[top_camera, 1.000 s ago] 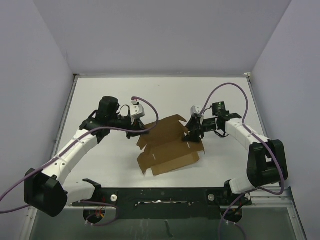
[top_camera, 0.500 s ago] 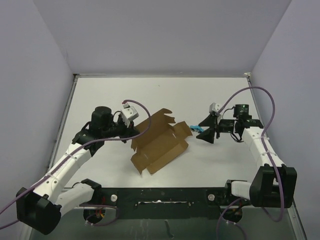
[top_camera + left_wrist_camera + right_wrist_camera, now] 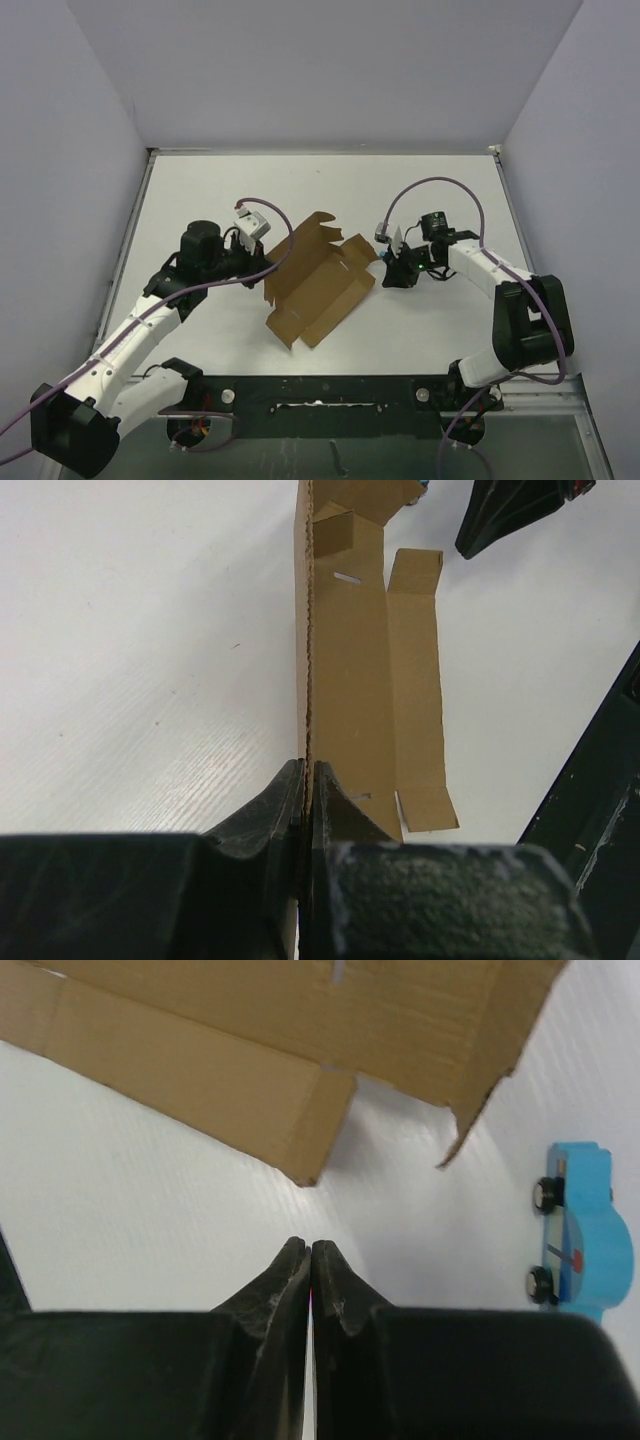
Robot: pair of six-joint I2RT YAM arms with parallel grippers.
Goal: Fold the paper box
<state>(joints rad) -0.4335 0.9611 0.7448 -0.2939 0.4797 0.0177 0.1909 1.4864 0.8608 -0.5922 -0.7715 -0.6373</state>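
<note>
The paper box [image 3: 318,280] is a brown cardboard piece lying half opened on the white table [image 3: 200,190], with one long wall standing up and flaps spread out. My left gripper [image 3: 268,266] is shut on that upright wall at the box's left end; in the left wrist view the cardboard edge [image 3: 306,660] runs straight out from between the jaws of the left gripper [image 3: 305,778]. My right gripper [image 3: 388,272] sits just off the box's right flap. In the right wrist view the right gripper [image 3: 310,1247] is shut on nothing, with the box flaps [image 3: 300,1030] a short way ahead.
A small blue toy car [image 3: 575,1225] lies on the table right beside my right gripper. The black base rail [image 3: 320,390] runs along the near edge. Grey walls enclose the table at the back and on both sides.
My right gripper let go of the box, swung out to the right open, then came back beside the flap and shut empty. The box turned and slid left with my left gripper.
</note>
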